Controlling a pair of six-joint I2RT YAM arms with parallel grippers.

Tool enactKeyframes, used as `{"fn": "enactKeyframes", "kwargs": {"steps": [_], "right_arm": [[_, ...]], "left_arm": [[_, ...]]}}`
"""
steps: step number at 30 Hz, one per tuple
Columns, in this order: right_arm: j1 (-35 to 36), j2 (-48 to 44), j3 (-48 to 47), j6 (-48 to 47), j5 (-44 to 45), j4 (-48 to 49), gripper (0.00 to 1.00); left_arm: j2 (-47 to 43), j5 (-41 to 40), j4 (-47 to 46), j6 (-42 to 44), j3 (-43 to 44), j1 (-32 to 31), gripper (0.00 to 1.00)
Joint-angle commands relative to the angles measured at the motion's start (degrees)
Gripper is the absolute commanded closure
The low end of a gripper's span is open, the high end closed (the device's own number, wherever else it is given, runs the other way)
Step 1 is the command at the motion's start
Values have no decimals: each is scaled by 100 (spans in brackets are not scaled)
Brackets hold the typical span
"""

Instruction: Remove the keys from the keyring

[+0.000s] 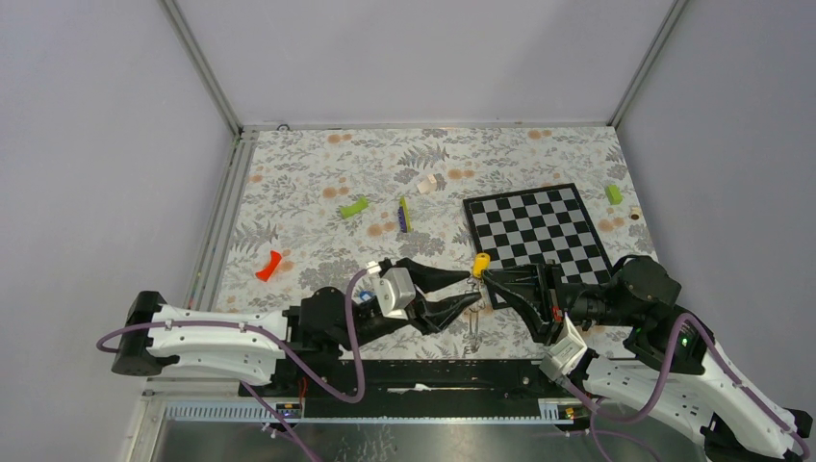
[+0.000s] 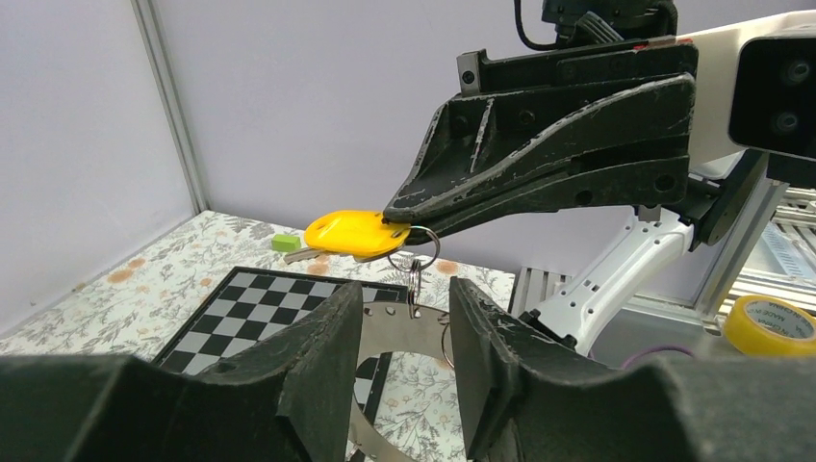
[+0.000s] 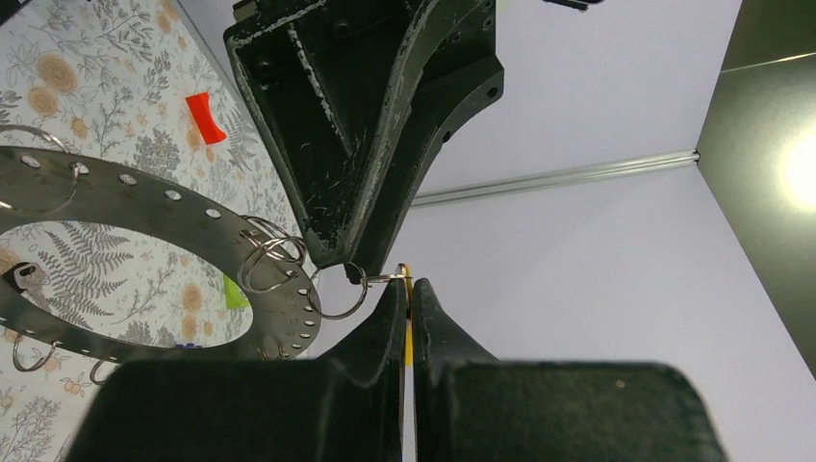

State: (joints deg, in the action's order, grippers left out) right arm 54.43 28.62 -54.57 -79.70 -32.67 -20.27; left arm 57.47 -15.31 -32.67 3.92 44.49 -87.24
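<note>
– Orientation of the yellow key (image 2: 348, 234) first: which way does it point?

– Its long axis runs about level. In the left wrist view the yellow tag is nipped at one end, and the metal blade sticks out past the other end, away from the right gripper (image 2: 393, 218). From above, the key points off those fingertips toward the far side of the table (image 1: 318, 173), leaning a little right, just off the left edge of the chessboard (image 1: 534, 231).

– And the right gripper's hold?

– Its fingers are pressed together on the tag. The right wrist view shows a thin yellow edge pinched between them.

– Where is the keyring?

– The keyring (image 3: 144, 204) hangs under that key from small split rings (image 2: 416, 252). It is a flat grey band punched with holes, with more split rings along it. From above it shows edge-on, a thin silvery line dropping below the tips of the two grippers.

– Left gripper?

– The left gripper (image 1: 473, 287) faces the right one, tips nearly meeting it just below the yellow tag. Its fingers stand apart, and in its own camera the top of the hoop crosses the gap between them. Whether either pad touches the band, I cannot tell.

– Other keys?

– A small silvery key (image 3: 24, 279) shows through the hoop's opening in the right wrist view. Whether it hangs from the ring, I cannot tell.
</note>
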Motion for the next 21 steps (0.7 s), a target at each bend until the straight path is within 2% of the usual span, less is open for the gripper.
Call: {"fn": "enactKeyframes", "kwargs": {"steps": [1, 14, 16, 21], "right_arm": [[1, 31, -230, 94, -166, 429, 100], [4, 12, -98, 131, -205, 525, 100], [6, -20, -54, 158, -239, 567, 100], [6, -82, 5, 172, -277, 643, 100]], "left_arm": [[53, -101, -248, -79, 210, -3, 57], [195, -325, -65, -39, 352, 12, 60], [186, -331, -77, -61, 350, 23, 64], [211, -349, -20, -111, 390, 32, 80]]}}
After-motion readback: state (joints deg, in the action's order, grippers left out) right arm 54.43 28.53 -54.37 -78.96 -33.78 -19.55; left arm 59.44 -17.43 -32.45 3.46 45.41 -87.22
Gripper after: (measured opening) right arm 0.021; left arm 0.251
